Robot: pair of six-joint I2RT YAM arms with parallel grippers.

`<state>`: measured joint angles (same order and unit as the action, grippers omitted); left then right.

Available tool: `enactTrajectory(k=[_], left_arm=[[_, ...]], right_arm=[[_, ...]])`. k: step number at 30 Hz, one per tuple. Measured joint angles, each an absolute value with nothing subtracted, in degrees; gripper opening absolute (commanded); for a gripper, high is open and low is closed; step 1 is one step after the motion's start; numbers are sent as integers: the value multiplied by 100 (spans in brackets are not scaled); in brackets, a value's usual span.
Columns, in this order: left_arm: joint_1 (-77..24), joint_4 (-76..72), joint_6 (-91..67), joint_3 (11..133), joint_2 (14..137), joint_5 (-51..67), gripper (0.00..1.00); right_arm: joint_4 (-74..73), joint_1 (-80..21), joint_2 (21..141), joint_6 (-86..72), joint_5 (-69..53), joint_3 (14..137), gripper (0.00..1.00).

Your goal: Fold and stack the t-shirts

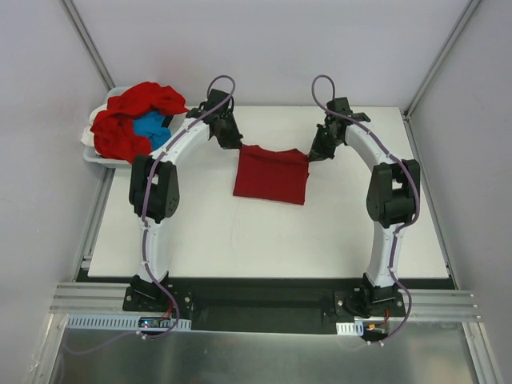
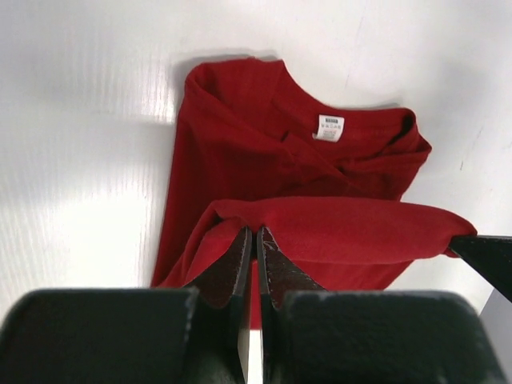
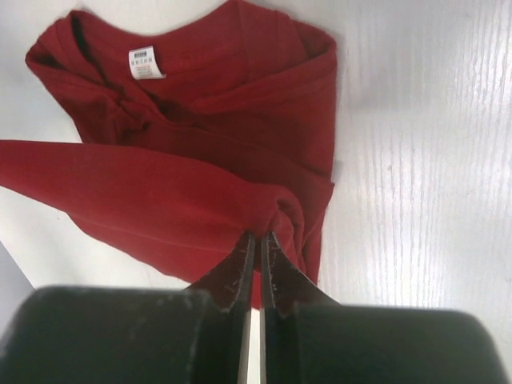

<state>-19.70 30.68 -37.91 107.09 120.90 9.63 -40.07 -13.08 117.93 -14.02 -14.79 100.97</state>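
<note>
Top view: red shirt [image 1: 270,174] lies mid-surface [image 1: 240,240], nearer the far edge. A bin [image 1: 94,157] with a pile of shirts [image 1: 132,116] sits off the surface's far left corner.
Left wrist view: left gripper [image 2: 254,240] is pinched shut on the shirt's lifted edge; label [image 2: 329,127] visible beyond.
Right wrist view: right gripper [image 3: 258,240] is clamped on the same edge's other end.

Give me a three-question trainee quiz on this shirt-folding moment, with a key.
1. True or false: the left gripper and the right gripper are each shut on the dark red t-shirt.
2. Where is the blue t-shirt? A: flat at mid-table. B: in the pile of red shirts at the far left. C: in the right gripper.
3. Fill in: the neck label is coloured ____.
Key: 1 true; 2 B; 3 white.
</note>
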Motion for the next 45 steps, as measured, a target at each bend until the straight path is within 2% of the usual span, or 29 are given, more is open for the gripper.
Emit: enactTrajectory(k=[3,5,6,7,8,9,10,11,13,16,19,20,24,28,32,35,41,45], left_arm=[[-1922,3072,-3791,11017,12475,1035,0],[-1900,3083,-3791,11244,12717,1066,0],[-1887,3074,-3793,11380,12846,1094,23],[-1874,3076,-3791,11513,12962,1138,38],[-1865,3076,-3767,11625,13063,1153,49],[-1859,3065,-3756,11727,13137,1162,74],[-1833,3074,-3780,11852,13216,1181,91],[-1809,3070,-3739,11893,13233,1192,99],[-1741,3092,-3723,11968,13222,1170,99],[-1614,3114,-3618,12005,13058,1100,99],[-1529,3168,-3479,11922,12599,1050,99],[-1509,3173,-3439,11830,12350,1068,99],[-1636,3046,-3291,11065,11128,1264,98],[-2193,2836,-3175,9826,9918,1323,97],[-2753,2786,-3218,8184,8947,1269,99],[-2801,2790,-3339,7306,8593,1142,99],[-2676,2742,-3413,6963,8521,976,99],[-2386,2591,-3579,6941,8390,1076,99]], right_arm=[[-4038,-1271,12029,-1402,-1461,10311,2],[-4032,-1232,12184,-1391,-1459,10490,24],[-4038,-1210,12252,-1380,-1461,10565,38],[-4038,-1188,12315,-1376,-1459,10645,58],[-4053,-1164,12372,-1376,-1457,10733,68],[-4060,-1131,12453,-1372,-1485,10862,74],[-4073,-1096,12538,-1343,-1533,11010,84],[-4097,-1068,12617,-1315,-1584,11177,89],[-4112,-1022,12698,-1264,-1715,11489,96],[-4136,-989,12654,-1227,-1841,11841,100],[-3992,-996,12232,-1280,-2021,11725,100],[-3916,-1000,12055,-1302,-2082,11590,97],[-3601,-1166,10912,-1343,-2176,10392,97],[-3387,-1680,9780,-1304,-1925,8949,96],[-3315,-2224,8696,-1461,-1431,7255,96],[-3371,-2480,8145,-1542,-908,6567,96],[-3374,-2578,7776,-1555,-379,6530,96],[-3634,-2576,8084,-1656,-222,7223,96]])
